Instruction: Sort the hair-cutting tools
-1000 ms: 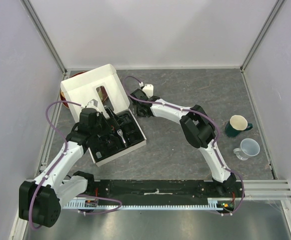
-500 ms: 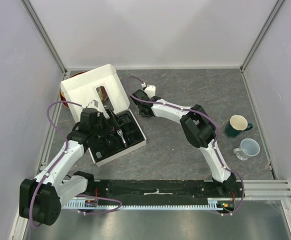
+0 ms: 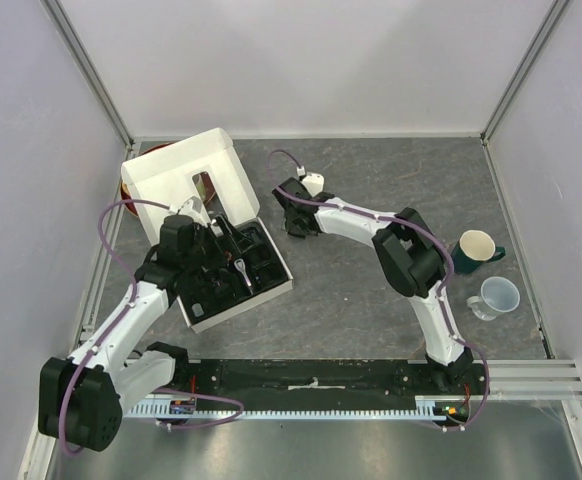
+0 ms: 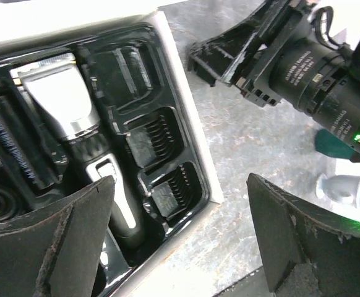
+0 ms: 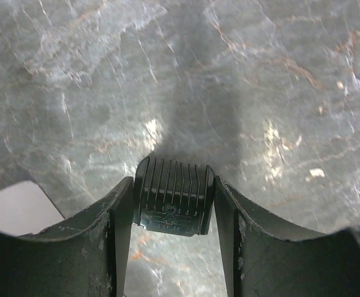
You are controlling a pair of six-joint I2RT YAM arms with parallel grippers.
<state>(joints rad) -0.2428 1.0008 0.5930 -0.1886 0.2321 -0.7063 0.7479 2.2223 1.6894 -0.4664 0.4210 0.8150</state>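
Grey tabletop (image 3: pixel 371 290) bears two cups (image 3: pixel 477 250) (image 3: pixel 497 296); right gripper (image 5: pixel 172 185) pinches one comb guard (image 5: pixel 174 207).

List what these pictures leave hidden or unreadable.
- Left wrist view: the handle end of the clipper, partly behind a finger of the left gripper.
- Top view: the comb guard clamped in the right gripper, covered by that gripper.
- Right wrist view: the guard's embossed lettering, too blurred.
- Top view: the reddish thing, mostly under the box lid.
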